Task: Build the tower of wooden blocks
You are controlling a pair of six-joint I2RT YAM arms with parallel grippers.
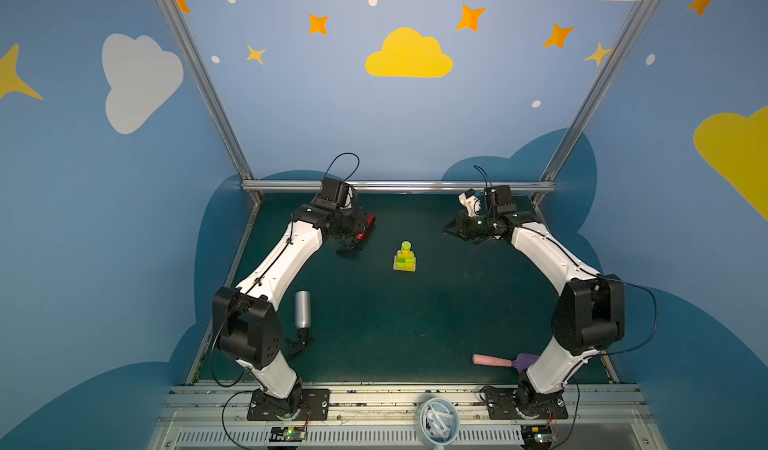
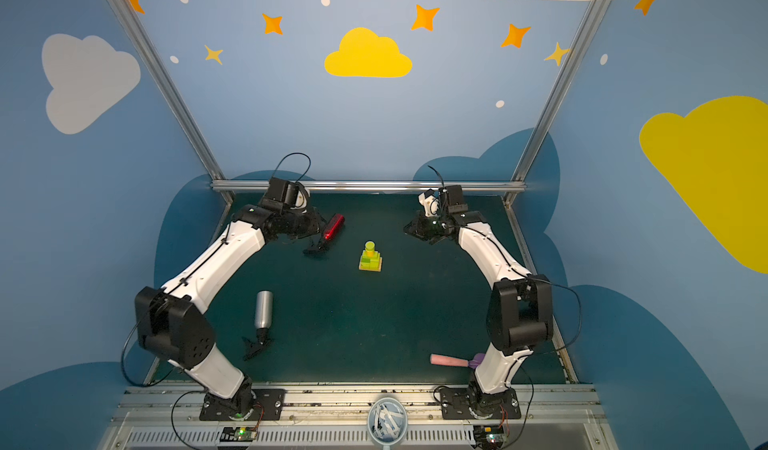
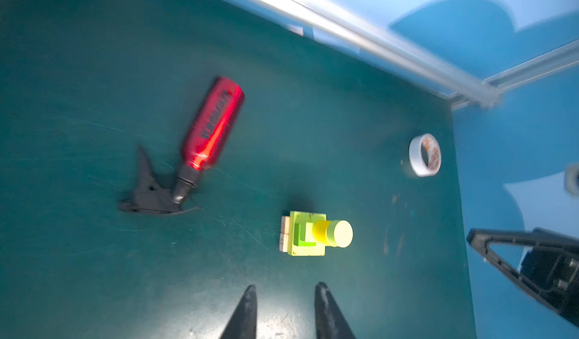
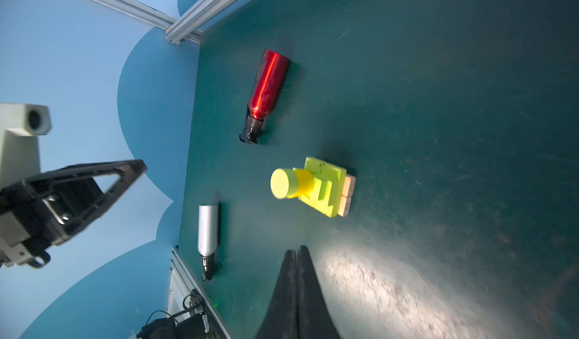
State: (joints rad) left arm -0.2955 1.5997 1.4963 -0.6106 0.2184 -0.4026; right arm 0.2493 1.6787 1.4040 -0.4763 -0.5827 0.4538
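The tower stands alone mid-table, a little toward the back. Tan bars lie lowest, with lime-green bars and cubes stepped above them. A yellow cylinder comes after these, and a lime cylinder is topmost. My left gripper hovers left of the tower, apart from it. It is open with only bare mat between its fingers. My right gripper hangs to the tower's right, shut and empty, well clear of it.
A red spray bottle lies just beyond my left wrist. A silver spray bottle lies at front left. A pink-handled purple tool lies by the right arm's base. A white tape roll sits near the back wall.
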